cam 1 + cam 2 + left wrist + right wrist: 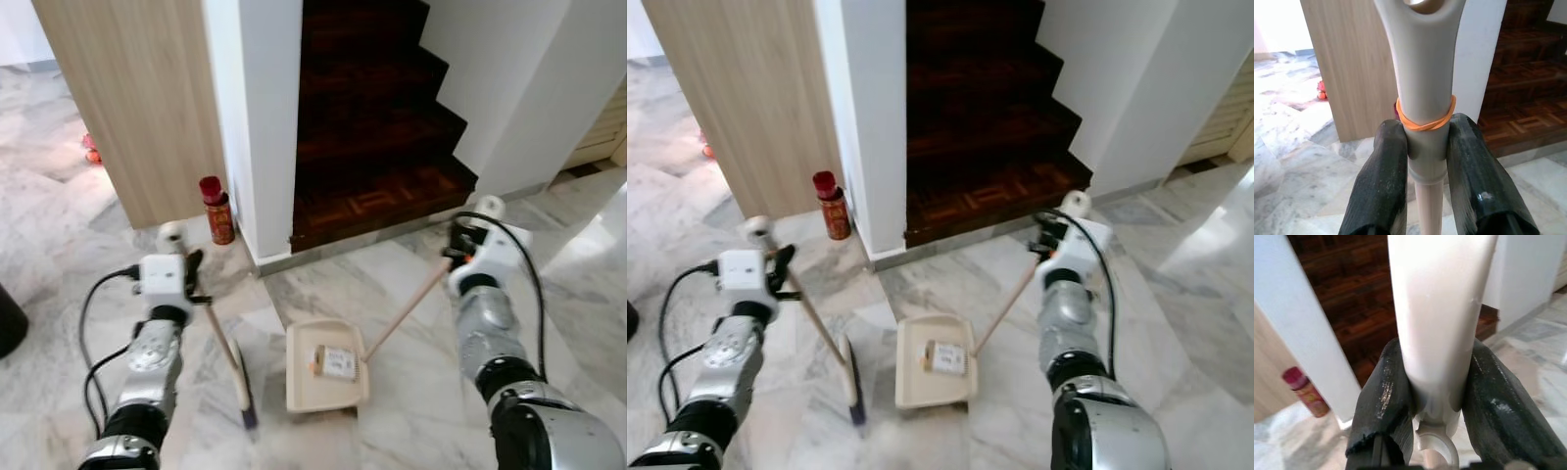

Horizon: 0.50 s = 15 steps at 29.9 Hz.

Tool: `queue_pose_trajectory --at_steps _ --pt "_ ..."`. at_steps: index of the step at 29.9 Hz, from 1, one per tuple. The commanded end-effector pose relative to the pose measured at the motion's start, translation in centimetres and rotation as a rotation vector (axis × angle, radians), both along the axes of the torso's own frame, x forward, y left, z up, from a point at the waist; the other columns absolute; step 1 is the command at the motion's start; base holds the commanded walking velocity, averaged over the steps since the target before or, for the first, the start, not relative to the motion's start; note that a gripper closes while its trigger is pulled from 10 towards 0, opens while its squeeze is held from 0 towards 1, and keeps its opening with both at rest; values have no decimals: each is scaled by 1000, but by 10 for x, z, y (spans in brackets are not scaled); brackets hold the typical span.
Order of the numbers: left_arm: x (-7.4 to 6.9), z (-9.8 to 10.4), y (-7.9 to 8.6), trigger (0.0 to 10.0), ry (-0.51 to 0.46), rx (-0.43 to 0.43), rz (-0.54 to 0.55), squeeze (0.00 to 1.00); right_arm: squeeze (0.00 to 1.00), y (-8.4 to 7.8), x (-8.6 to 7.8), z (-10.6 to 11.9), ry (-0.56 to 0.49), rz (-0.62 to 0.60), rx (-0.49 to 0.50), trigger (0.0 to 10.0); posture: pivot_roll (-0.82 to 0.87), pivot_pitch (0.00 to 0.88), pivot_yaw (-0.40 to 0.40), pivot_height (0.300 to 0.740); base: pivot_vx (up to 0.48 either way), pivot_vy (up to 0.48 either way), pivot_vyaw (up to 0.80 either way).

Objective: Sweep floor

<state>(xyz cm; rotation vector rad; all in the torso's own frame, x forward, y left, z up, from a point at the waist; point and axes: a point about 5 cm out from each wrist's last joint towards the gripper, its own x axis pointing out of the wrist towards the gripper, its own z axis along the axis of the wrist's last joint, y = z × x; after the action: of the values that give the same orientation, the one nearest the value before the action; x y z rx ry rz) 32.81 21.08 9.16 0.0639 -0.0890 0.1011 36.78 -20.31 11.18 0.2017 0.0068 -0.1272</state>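
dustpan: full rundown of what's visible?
The dustpan is a cream, plastic-looking tray lying flat on the marble floor, in front of the dark wooden stairs. A small crumpled packet lies inside it. Its long pale handle slants up to the right gripper, which is shut around the handle's thick white top end. The broom head stands just to its left, apart from it.

Both arms forward, left gripper (1422,161) clamped, right gripper (1437,396) clamped
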Motion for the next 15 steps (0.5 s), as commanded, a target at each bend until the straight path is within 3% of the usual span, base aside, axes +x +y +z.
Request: queue_pose_trajectory --at_steps 1,3,9,15 --pt "5 7 -9 10000 -34 16 -27 0 0 -9 1 8 -37 -26 32 10000 52 0 -31 740 0 270 0" --pt "6 8 -10 10000 -33 16 -29 0 0 -11 2 9 -41 -30 32 10000 48 0 -27 740 0 270 0" --pt "7 10 -10 10000 -41 20 -33 0 0 -17 1 12 -61 -50 24 10000 53 0 -31 740 0 269 800" --pt "-2 9 0 10000 -57 34 -5 0 0 -16 -2 5 -41 -36 34 10000 84 0 -37 740 0 269 0"
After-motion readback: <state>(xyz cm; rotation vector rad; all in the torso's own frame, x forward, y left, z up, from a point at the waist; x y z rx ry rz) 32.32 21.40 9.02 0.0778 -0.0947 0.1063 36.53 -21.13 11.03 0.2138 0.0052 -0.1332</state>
